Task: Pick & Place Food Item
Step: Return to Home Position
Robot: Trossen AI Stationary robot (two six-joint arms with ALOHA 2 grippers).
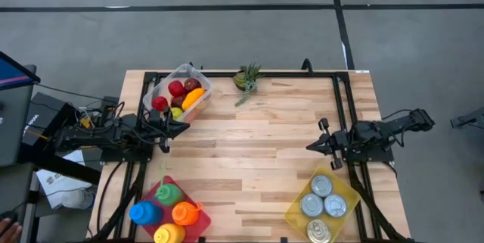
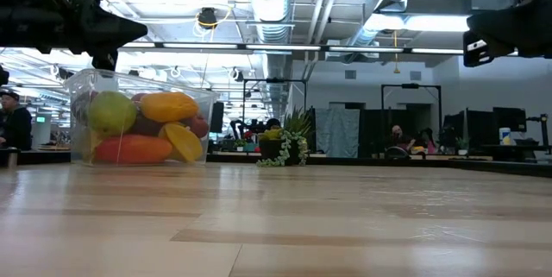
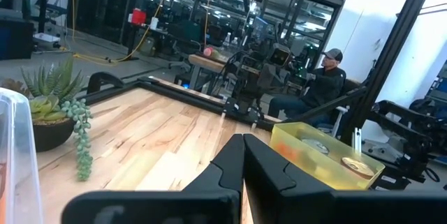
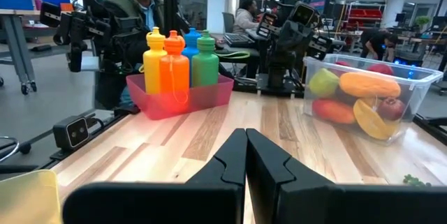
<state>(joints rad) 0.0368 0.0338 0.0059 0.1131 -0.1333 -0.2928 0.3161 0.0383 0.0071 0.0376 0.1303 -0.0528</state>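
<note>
Right tool (image 1: 310,146): fingers pressed together, nothing held. It sits over the right side of the worktop (image 1: 249,152), pointing inward, arm folded low. The bin (image 1: 293,211) is just nearward of it, not touching.

Left tool (image 1: 185,128): also closed and empty. It mirrors the other on the left side, with its tip just beside the near corner of the fruit box (image 1: 181,91).

Cans (image 1: 321,185): four, all lying inside the yellow bin at the near right corner. None are loose on the boards, so the placing looks finished.

Further out are the bottles (image 1: 168,209) in a red tray, near left, and the plant (image 1: 246,79), far middle.

Step judged: retreat to rest, probably close to done, since both arms look tucked.

To do it well:
- Keep both tools shut and travel level, so nothing snags.
- Draw each arm back along its own side; no sweep across the centre.
- Right arm: pull away without dipping nearward, to spare the bin rim.
- Left arm: back straight off before any turn, since the fruit box is close enough to clip.
- Slow the last stretch and settle without jolting the frame.
</note>
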